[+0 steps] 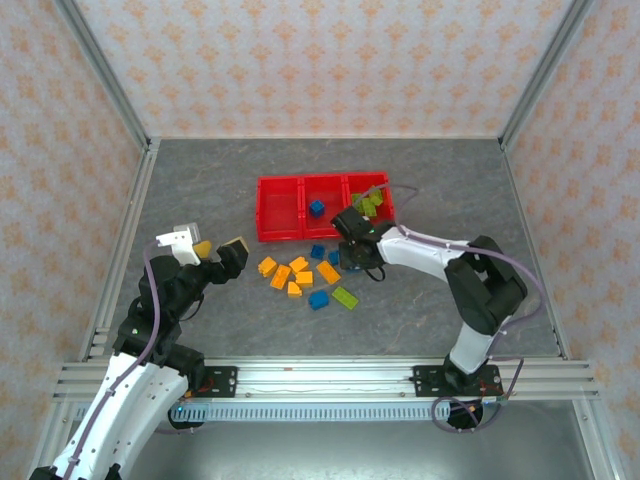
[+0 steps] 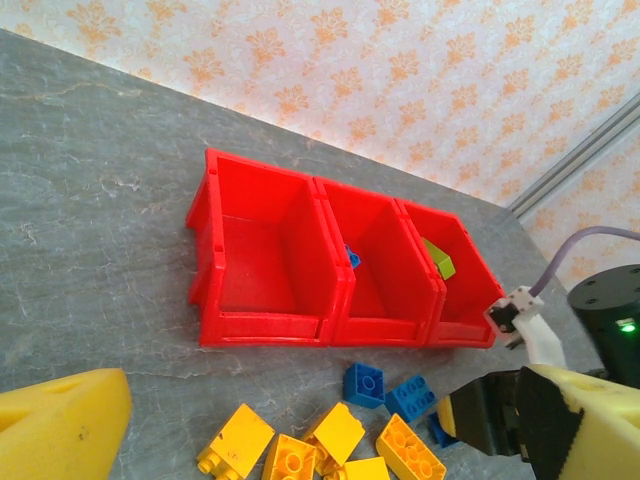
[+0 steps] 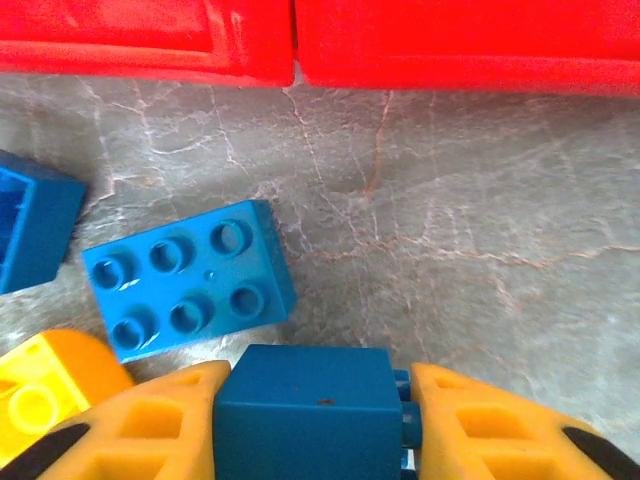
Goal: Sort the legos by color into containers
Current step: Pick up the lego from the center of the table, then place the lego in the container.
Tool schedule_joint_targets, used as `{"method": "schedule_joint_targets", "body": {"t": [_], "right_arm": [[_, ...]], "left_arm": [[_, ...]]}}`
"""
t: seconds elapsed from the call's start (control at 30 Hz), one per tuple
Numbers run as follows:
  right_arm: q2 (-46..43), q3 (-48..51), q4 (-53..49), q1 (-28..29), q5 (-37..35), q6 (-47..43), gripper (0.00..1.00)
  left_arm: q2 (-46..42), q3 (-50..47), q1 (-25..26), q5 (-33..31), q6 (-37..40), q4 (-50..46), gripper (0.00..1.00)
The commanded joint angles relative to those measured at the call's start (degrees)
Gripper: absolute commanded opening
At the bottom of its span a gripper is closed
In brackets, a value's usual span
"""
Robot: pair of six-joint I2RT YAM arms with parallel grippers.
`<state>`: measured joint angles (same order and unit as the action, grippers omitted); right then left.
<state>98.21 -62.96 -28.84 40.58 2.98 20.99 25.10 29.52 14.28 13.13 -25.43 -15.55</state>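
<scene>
The red containers (image 1: 280, 212) stand in a row at mid-table; the middle one holds a blue lego (image 1: 316, 207), the right one lime green legos (image 1: 368, 205), and the left one (image 2: 260, 250) looks bare. In front lie loose orange legos (image 1: 295, 272), blue ones (image 1: 318, 299) and a green one (image 1: 345, 297). My right gripper (image 3: 315, 420) is low at the pile's right side, shut on a blue lego (image 3: 305, 400), its fingers pressing both sides. My left gripper (image 1: 219, 249) hovers open left of the pile.
Beside the gripped lego lie a blue six-stud lego (image 3: 190, 285), another blue one (image 3: 30, 225) and an orange one (image 3: 50, 390). The containers' front wall (image 3: 150, 40) is just beyond. Patterned walls and metal frame posts enclose the grey table (image 1: 200, 190).
</scene>
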Motion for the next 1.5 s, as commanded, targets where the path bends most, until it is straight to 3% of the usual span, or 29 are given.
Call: {"method": "schedule_joint_targets", "body": {"t": [0.0,0.17,0.37,0.6,0.73,1.07,1.27,1.47], "right_arm": [[-6.0,-5.5,-3.3,0.6,-3.3,0.1,0.35],[-6.0,-13.5,-1.3,0.3,-3.7,-1.5,0.38],[8.9,-30.5,-6.0,-0.9,-0.3,-4.9,0.38],[20.1,-42.8,-12.5,-1.7,-3.7,-6.6,0.38],[20.1,-40.8,-11.0,-2.1,-3.2,-6.2,0.44],[14.6,-36.4,-8.7,-2.2,1.7,-5.0,0.78],[6.0,-28.0,-7.4,-1.1,3.2,-4.2,0.79],[-6.8,-12.6,-5.3,0.4,12.0,-6.7,0.79]], "left_arm": [[-0.6,-0.3,0.4,0.9,0.8,1.9,0.99],[-0.6,-0.4,0.4,1.1,0.8,2.0,0.99],[-0.6,-0.3,0.4,1.0,0.9,1.8,0.99],[-2.5,-0.5,0.4,0.4,0.8,1.8,0.99],[-2.1,-0.5,0.4,0.5,0.8,1.9,0.99],[-1.4,-0.3,0.4,0.9,1.0,1.8,0.99],[-1.3,-0.3,0.4,1.1,1.0,1.8,0.99],[-1.0,-0.4,0.4,0.8,1.0,1.8,0.99]]}}
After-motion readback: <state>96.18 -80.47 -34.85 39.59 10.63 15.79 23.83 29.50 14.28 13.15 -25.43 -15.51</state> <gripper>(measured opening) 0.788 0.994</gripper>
